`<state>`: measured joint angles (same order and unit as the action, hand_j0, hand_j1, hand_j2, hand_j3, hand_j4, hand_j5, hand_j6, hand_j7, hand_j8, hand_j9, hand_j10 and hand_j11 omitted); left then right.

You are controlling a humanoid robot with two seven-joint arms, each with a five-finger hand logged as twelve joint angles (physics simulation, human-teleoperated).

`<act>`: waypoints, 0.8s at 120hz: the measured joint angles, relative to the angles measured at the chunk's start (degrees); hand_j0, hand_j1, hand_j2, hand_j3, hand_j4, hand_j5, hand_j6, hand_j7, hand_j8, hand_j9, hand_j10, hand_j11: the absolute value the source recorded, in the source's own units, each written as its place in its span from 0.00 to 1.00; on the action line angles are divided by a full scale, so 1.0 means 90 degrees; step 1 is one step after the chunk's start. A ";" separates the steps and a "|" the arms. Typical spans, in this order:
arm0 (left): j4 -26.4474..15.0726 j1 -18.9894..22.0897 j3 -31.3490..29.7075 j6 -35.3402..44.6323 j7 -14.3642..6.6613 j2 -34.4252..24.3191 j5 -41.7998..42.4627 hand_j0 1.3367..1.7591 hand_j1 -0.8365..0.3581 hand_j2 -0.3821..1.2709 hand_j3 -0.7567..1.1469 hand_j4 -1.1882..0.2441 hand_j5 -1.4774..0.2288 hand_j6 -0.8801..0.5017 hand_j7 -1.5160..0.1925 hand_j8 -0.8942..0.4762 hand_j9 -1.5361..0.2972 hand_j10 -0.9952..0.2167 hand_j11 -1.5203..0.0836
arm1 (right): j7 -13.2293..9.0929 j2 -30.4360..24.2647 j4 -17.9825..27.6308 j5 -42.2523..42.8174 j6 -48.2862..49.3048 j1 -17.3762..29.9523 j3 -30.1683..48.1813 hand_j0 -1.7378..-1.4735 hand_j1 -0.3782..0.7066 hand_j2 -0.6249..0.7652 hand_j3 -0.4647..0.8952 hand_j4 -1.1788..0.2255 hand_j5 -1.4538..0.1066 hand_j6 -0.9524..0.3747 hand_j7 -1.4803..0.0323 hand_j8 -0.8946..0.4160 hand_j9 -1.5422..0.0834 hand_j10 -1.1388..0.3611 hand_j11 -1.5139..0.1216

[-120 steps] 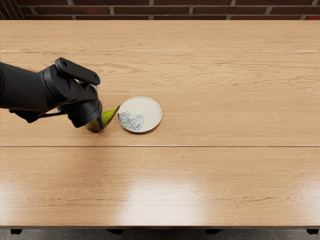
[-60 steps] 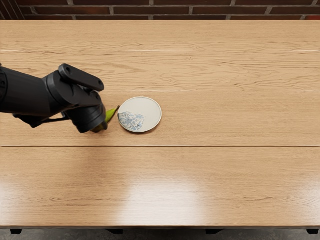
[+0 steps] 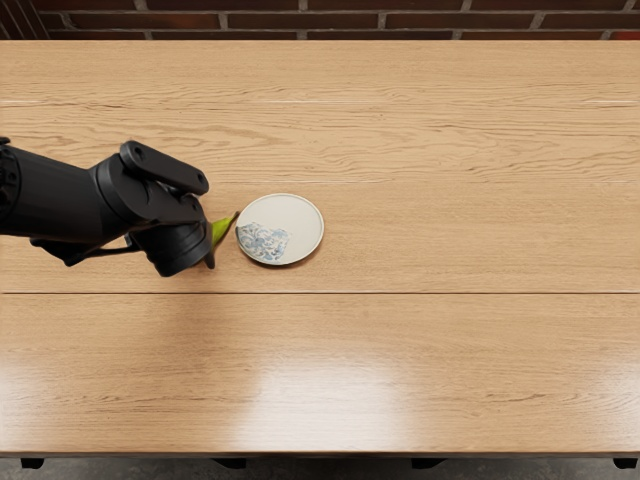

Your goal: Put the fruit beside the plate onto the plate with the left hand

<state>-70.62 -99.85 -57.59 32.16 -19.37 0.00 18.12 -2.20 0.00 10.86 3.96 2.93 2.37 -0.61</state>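
Left hand (image 3: 178, 238) has closed further over the pear (image 3: 221, 229).

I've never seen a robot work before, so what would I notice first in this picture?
First you would spot the big black left hand, reaching in from the left side of the wooden table. It covers most of a green fruit, so only the pointed tip peeks out. Just to the right of the fruit sits a small round plate with a blue pattern, and nothing is on it.
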 joint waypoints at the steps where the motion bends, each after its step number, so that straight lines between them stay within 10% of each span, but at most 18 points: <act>1: 0.0001 0.0000 0.0000 0.0000 0.0000 0.0000 -0.0002 0.76 0.92 0.24 0.40 0.78 0.81 0.58 0.83 0.60 0.79 0.76 0.89 | 0.0000 0.0000 0.0000 0.0000 0.0000 0.0000 0.0000 0.30 0.04 0.45 0.34 0.83 0.92 0.71 0.97 0.67 0.94 0.75 0.91; 68: 0.0097 0.0108 0.0002 0.0001 0.0013 0.0000 -0.0047 0.76 0.87 0.25 0.40 0.74 0.77 0.55 0.79 0.56 0.75 0.72 0.85 | 0.0000 0.0000 0.0000 0.0000 -0.0002 0.0000 0.0000 0.30 0.04 0.45 0.34 0.83 0.92 0.71 0.97 0.67 0.94 0.75 0.91; 96: 0.0104 0.0195 0.0007 -0.0132 0.0010 0.0000 -0.0064 0.76 0.63 0.28 0.40 0.58 0.59 0.38 0.61 0.39 0.58 0.53 0.66 | 0.0000 0.0000 -0.0002 0.0000 0.0001 0.0000 0.0000 0.30 0.04 0.45 0.34 0.83 0.92 0.71 0.97 0.67 0.94 0.75 0.91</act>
<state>-69.68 -98.09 -57.53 30.98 -19.28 0.00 17.54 -2.20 0.00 10.84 3.96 2.94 2.37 -0.62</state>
